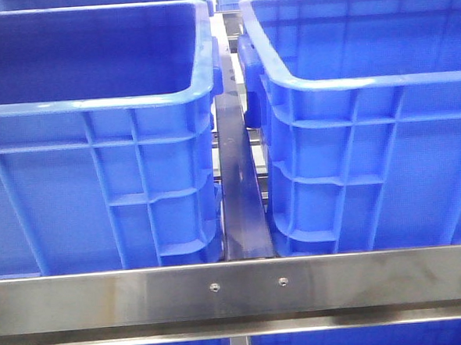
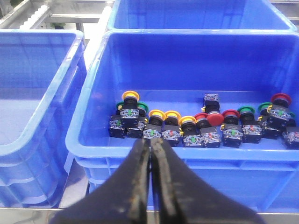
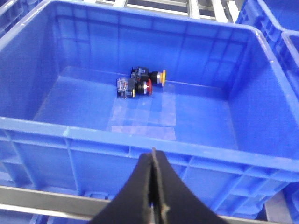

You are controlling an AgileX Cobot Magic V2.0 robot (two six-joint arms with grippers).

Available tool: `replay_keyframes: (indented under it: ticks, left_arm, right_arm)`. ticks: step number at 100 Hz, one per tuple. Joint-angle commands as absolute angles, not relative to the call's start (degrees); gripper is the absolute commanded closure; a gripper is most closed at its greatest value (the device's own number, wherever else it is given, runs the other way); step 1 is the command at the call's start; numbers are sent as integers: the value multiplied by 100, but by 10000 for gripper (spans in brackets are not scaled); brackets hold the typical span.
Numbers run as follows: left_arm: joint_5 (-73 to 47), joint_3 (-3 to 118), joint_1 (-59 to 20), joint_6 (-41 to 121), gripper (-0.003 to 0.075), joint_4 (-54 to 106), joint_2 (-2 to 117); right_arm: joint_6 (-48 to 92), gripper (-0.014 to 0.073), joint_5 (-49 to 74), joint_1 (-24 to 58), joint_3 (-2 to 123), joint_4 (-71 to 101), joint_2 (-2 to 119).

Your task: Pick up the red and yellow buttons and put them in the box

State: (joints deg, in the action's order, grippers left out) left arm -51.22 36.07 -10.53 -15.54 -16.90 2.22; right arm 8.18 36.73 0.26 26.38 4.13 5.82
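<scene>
Several push buttons lie in a row on the floor of a blue crate [image 2: 88,140] in the left wrist view: yellow-capped ones [image 2: 156,115], red-capped ones [image 2: 215,118] and green-capped ones [image 2: 245,110]. My left gripper [image 2: 151,142] is shut and empty, outside that crate's near wall. In the right wrist view another blue box [image 3: 140,135] holds a yellow button [image 3: 161,77] and a red button [image 3: 148,87] side by side. My right gripper [image 3: 153,150] is shut and empty in front of this box's near rim. Neither gripper shows in the front view.
The front view shows two tall blue crates [image 1: 96,149] [image 1: 369,133] on a steel rack, a dark rail [image 1: 239,187] between them and a steel bar [image 1: 238,289] across the front. More blue crates [image 2: 37,107] stand beside and behind the button crate.
</scene>
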Motion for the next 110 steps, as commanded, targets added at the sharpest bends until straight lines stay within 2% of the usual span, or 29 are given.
replay_keyframes:
  ticks: [1,28,74,110]
  left_arm:
    - [-4676,3734,-1044,-1606,739,-1748,311]
    - [-4676,3734,-1044,-1606,739,-1748,311]
    - [-4676,3734,-1044,-1606,739,-1748,311]
    - [-4676,3734,-1044,-1606,739,-1748,311]
  right_arm:
    - [822,662,2738,31,2639,337,597]
    - [822,662,1077,26,1322,203,-204]
    - [645,662,-648,26,-147,142,-180]
    - [570,662,-677,26,-158,142,-180]
